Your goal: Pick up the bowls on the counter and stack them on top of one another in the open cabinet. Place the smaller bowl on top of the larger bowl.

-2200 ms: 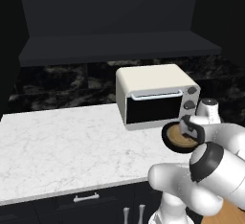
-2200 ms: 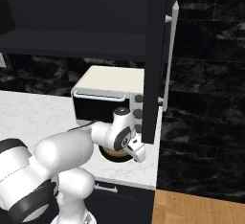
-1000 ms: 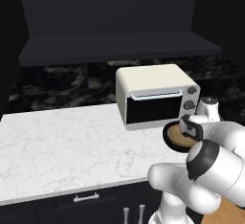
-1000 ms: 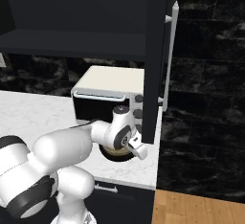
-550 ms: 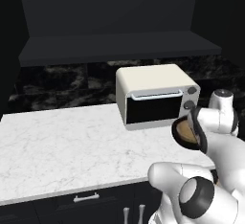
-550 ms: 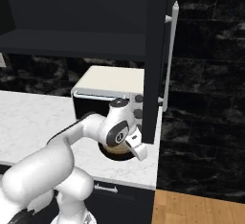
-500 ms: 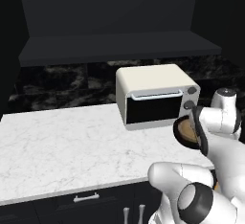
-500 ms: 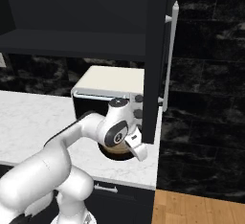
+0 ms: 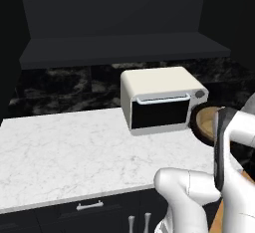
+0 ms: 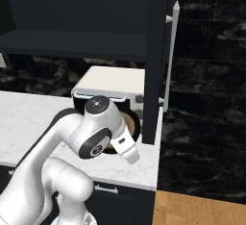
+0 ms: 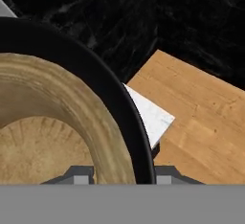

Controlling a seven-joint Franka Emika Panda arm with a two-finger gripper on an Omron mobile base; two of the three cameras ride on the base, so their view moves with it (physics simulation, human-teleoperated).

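Jaws straddle the rims of the two bowls, as we read the hand view: one dark finger tip stands inside the smaller bowl (image 11: 52,122) and the other outside the larger bowl (image 11: 125,117), so we take the gripper (image 11: 116,174) to be clamped on both walls at once.

Stacking. We see the tan wooden bowl already nested within the glossy black one, its lighter ribbed floor showing and the black rim curving around it. That part of the task looks done.

Position. In the left base view the pair (image 9: 206,122) hangs at the right end of the counter (image 9: 69,147), just beside the cream toaster oven (image 9: 162,100). In the right base view the stack (image 10: 129,125) is partly hidden behind the white wrist. It has been raised clear of the marble.

Remaining. We judge that the lift to the open cabinet (image 9: 119,45) is still to be finished. Its flat board and shadowy interior hold nothing we can make out.

Below the hand, a white counter corner (image 11: 150,117) and wooden floor (image 11: 201,122) appear.
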